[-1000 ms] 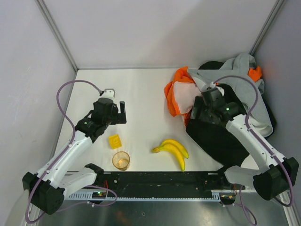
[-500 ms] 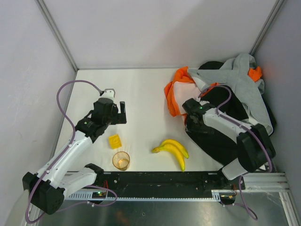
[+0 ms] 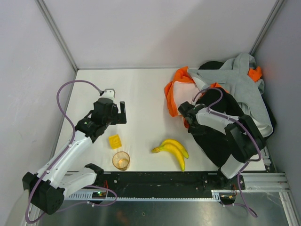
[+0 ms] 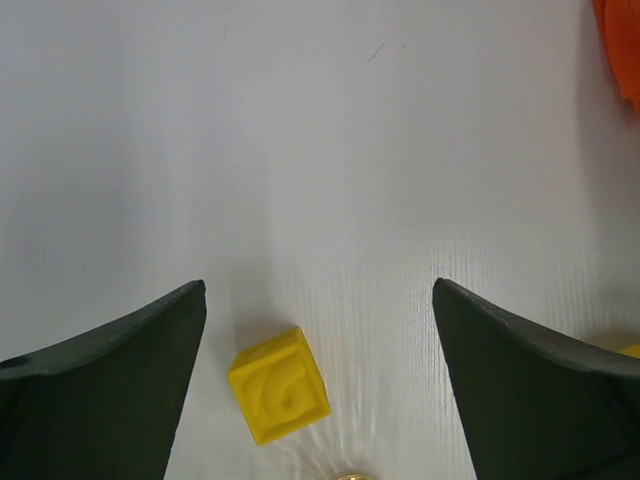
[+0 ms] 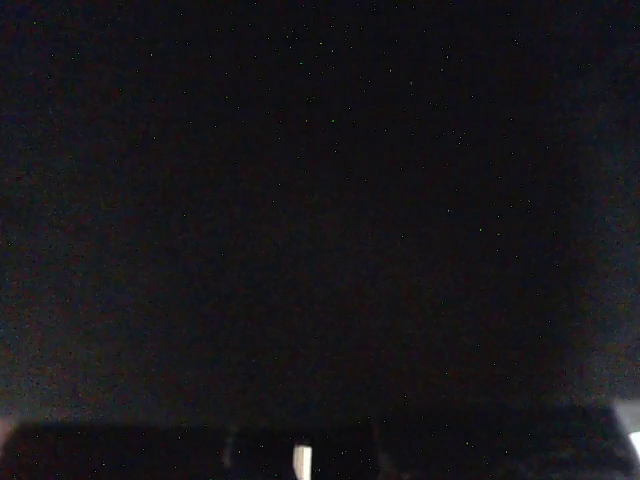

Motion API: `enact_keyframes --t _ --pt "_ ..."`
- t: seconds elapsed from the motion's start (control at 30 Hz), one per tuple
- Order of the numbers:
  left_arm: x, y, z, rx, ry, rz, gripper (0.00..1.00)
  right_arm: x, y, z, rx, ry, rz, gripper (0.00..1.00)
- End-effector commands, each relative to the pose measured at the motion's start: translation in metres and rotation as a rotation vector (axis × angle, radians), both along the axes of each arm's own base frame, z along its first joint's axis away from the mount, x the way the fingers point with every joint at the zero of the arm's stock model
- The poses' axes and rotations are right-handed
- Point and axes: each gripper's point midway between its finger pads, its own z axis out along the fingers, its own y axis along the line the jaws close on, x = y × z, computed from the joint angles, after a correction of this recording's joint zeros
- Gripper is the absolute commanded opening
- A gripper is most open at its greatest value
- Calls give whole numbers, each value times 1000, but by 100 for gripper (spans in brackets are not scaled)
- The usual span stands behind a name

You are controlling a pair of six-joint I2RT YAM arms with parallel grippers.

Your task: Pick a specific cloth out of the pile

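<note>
R gripper (image 3: 185,114) sits low, just beyond the yellow banana bunch (image 3: 171,151) & a bit to its right, nose buried where the flat black garment (image 3: 211,141) meets the big orange garment w/ pale lining (image 3: 176,94). R wrist cam is all black, prob pressed into fabric, so can't tell if its nearly shut claw is pinching anything. The target, the small all-orange cloth (image 3: 255,73), peeks out far beyond the bananas & well to their right, at the back corner of the grey/black/orange garment pile (image 3: 244,89), tucked against grey fabric and well apart from the R gripper. Main risk: the claw has closed here & grabbed the wrong piece, either the black garment or the lined orange one, b/c both are touching it & orange looks alike from above. Second risk: w/ the wrist cam blind, any pinch is made unseen and may take two layers at once, so a lift drags the heap toward the bananas. Third: the R arm's cable loops over the pile beyond the bananas & could snag fabric on a reach to the back corner. L gripper (image 4: 318,288) hangs well left of the bananas, fingers spread wide above a small yellow cube (image 4: 280,385), holding nothing; an orange see-through cup (image 3: 121,160) stands left of the bananas, near enough to get knocked if the L arm swings across.
</note>
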Motion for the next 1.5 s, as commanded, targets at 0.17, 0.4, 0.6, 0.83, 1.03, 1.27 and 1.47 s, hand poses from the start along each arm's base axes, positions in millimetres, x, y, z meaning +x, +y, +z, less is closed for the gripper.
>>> enact_keyframes --t 0.17,0.4,0.6,0.83,1.03,1.27,1.47 --pt "3 -4 9 -20 -39 -13 100 20 -6 42 66 -144 -2 0" --pt "3 -4 7 -16 -33 -14 100 47 -10 115 185 -321 38 0" --pt "4 -5 6 -14 -27 -17 100 92 -35 190 218 -493 47 0" --pt "5 -5 3 -7 -19 -16 100 146 -74 264 181 -622 -4 0" --pt "6 -5 2 -1 -13 -16 100 188 -107 327 250 -751 -77 0" --pt "7 -5 2 0 -13 -16 100 214 -140 396 283 -915 -126 0" --pt "7 -6 1 0 -9 -18 100 221 -148 388 288 -921 -143 0"
